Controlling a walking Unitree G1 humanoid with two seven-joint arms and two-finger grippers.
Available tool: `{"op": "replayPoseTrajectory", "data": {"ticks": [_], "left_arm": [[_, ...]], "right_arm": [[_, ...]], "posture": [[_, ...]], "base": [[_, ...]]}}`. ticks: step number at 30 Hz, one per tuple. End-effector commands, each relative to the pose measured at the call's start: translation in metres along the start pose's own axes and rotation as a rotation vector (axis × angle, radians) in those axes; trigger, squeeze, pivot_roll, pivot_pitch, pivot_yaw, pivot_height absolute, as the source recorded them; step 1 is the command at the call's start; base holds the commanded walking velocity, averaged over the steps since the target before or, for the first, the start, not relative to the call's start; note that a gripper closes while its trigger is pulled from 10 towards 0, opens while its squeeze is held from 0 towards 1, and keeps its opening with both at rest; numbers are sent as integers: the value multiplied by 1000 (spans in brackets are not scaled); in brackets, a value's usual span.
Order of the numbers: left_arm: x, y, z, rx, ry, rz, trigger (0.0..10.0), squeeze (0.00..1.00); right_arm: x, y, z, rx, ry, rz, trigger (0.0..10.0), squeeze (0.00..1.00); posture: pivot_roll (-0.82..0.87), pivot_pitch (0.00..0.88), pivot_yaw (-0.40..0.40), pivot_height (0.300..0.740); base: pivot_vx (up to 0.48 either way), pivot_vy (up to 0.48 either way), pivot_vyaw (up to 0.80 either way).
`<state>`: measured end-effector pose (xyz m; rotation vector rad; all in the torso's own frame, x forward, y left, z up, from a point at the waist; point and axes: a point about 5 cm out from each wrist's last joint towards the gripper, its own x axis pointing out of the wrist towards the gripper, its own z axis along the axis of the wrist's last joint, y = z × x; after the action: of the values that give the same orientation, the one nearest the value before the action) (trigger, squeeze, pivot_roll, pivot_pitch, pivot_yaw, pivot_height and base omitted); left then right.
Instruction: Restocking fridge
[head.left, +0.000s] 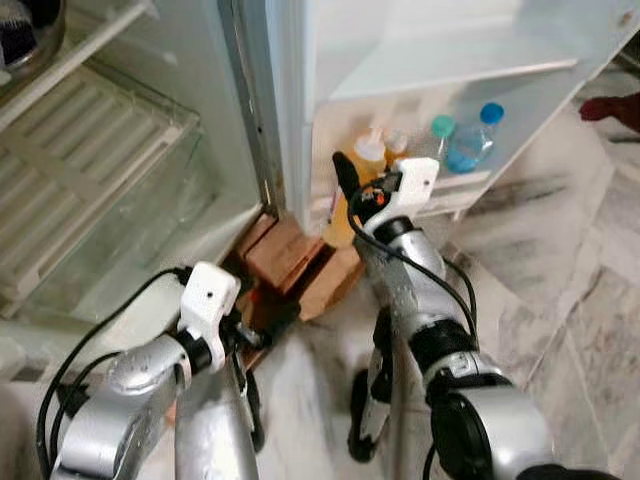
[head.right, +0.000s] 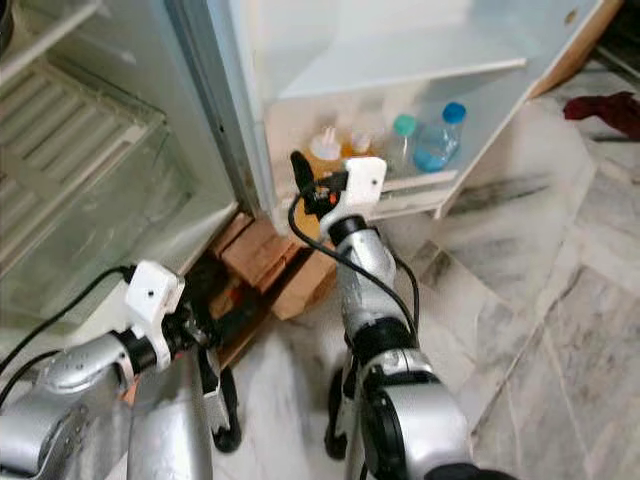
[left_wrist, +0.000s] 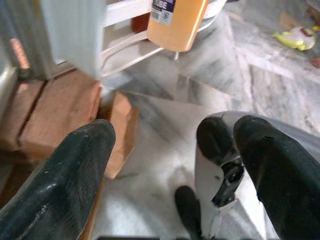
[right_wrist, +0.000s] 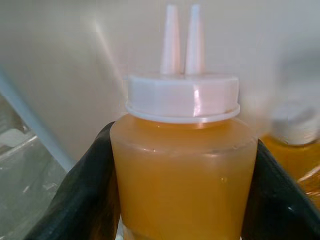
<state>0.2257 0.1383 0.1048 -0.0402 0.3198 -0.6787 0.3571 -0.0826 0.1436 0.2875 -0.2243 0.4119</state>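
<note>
Right end effector grips the orange bottle on both sides, at the near end of the door shelf; keep it upright and set it beside its twin. Left end effector hangs wide, low by the bricks.

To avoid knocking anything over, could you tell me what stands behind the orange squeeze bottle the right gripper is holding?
Behind the orange squeeze bottle held by the right gripper, a second orange bottle stands on the door shelf, with a green-capped and a blue-capped bottle beyond. Their lower parts are covered.
</note>
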Motion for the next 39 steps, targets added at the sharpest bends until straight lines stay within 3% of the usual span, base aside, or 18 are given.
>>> {"op": "replayPoseTrajectory", "data": {"ticks": [1,2,3,5,7,10,13,16,17,18,20,27,32,39], "left_arm": [[3,-1,-3,12,4,3,10000,0],[6,0,-2,19,-9,17,10000,0],[6,0,-2,19,-9,17,10000,0],[4,5,-2,35,-17,52,10000,0],[1,10,-3,52,-14,77,10000,0],[-4,19,-2,75,-24,146,10000,0],[-12,35,1,124,-57,291,10000,0],[-24,51,4,122,-81,443,10000,0],[-24,51,4,122,-81,443,10000,0],[-41,61,-4,86,-55,539,10000,0],[-48,63,-9,75,-39,567,10000,0],[-90,53,-15,88,8,635,10000,0],[-110,44,-15,94,32,654,10000,0],[-124,34,-14,87,59,661,10000,0]], "right_arm": [[-1,5,1,-55,1,28,10000,0],[-5,4,-2,-117,15,43,10000,0],[-5,4,-2,-117,15,43,10000,0],[-16,-9,-13,-187,94,20,10000,0],[-23,-15,-19,-168,123,31,10000,0],[-25,-21,-19,-215,112,4,10000,0],[-23,-12,-11,-333,16,79,10000,0],[-16,-1,-3,-396,-57,145,10000,0],[-16,-1,-3,-396,-57,145,10000,0],[-6,9,4,-462,-103,164,10000,0],[-2,13,6,-480,-120,165,10000,0],[21,39,16,-544,-175,145,10000,0],[23,38,8,-582,-109,117,10000,0],[27,29,7,-662,-57,65,10000,0]], "posture": [[86,148,-57,533],[86,146,-56,533],[86,146,-56,533],[96,143,-53,533],[102,144,-50,533],[109,151,-45,533],[131,176,-38,533],[150,194,-34,533],[150,194,-34,533],[184,230,-26,533],[190,236,-24,533],[297,331,-10,533],[331,377,0,533],[344,422,7,533]], "base": [[0,0,0],[0,0,0],[0,0,0],[0,0,0],[0,0,0],[0,0,0],[0,0,0],[0,0,0],[0,0,0],[0,0,0],[0,0,0],[0,0,0],[0,0,0],[0,0,0]]}}
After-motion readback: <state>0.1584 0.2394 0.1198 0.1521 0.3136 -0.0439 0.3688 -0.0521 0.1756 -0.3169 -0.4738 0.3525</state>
